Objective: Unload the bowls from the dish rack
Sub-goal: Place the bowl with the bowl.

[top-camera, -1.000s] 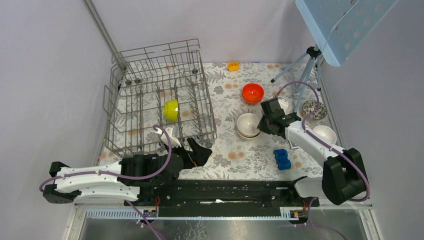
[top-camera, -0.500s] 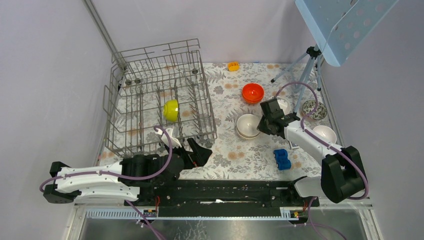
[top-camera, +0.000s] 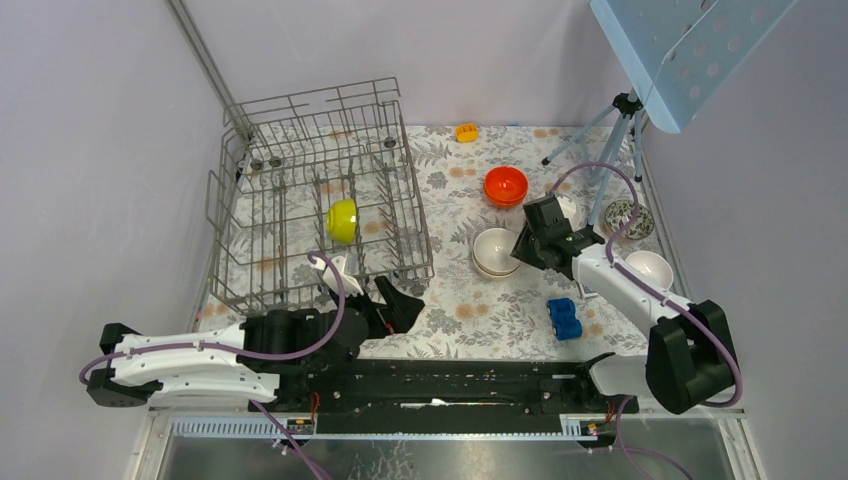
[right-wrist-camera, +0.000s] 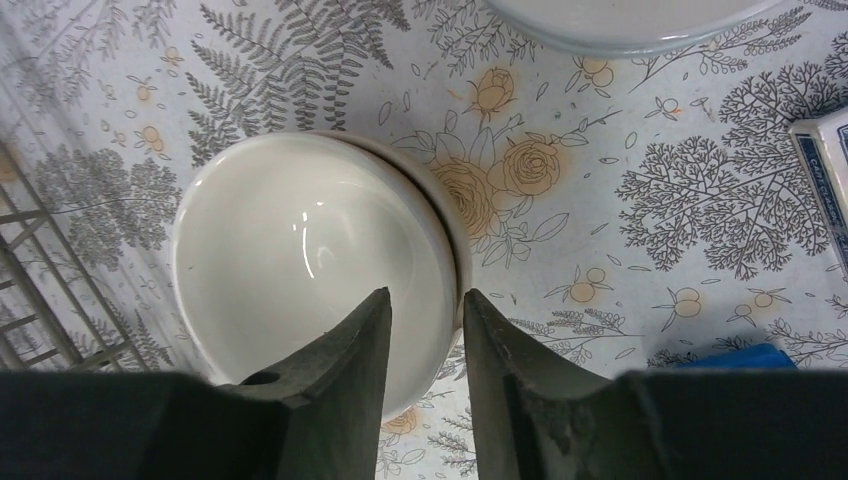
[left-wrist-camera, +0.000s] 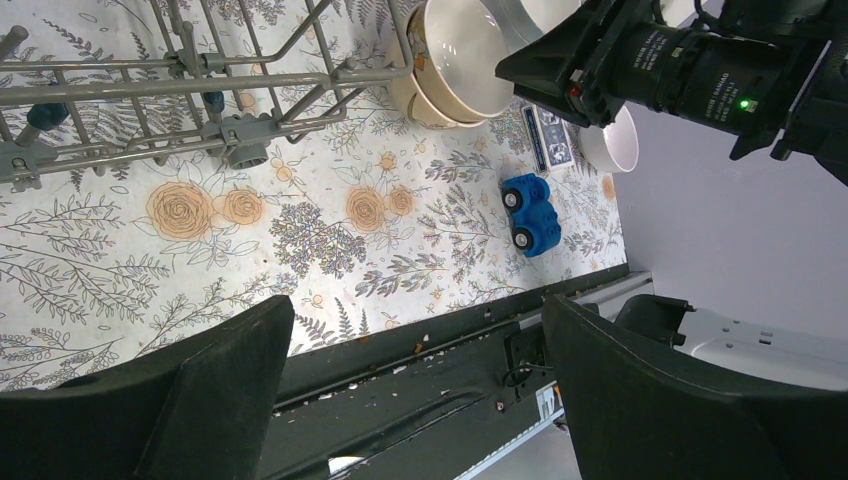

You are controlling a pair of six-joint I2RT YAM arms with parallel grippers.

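**Item 1. My right gripper** [right-wrist-camera: 427,300]. The fingers are drawn close together, one inside and one outside the rim of the top bowl of the white stack [right-wrist-camera: 300,260]. I am not pinching that rim but standing just free of it. The stack sits right of the middle of the table [top-camera: 470,310], near the right side of the dish rack [left-wrist-camera: 180,84].

**Item 2. My left gripper** [left-wrist-camera: 415,305]. It is spread wide with nothing in it, well above the table by the near edge, off the rack's near right corner.

**Item 3. Dish rack.** It fills the far left corner. One yellow-green bowl [top-camera: 342,220] stands on edge inside it, toward its right side.

**Item 4. Bowls already out.** The orange bowl [top-camera: 505,185] is toward the far edge. The white bowl [top-camera: 648,267] and the patterned bowl [top-camera: 628,215] are by the right edge.

**Handling, my judgement.** The bowls look hard, glazed, light and slippery, and likely to chip against wire or each other. I would take each by the rim, a finger on either side of the wall. The yellow-green one should lift straight up, clear of the rack, before swinging across.
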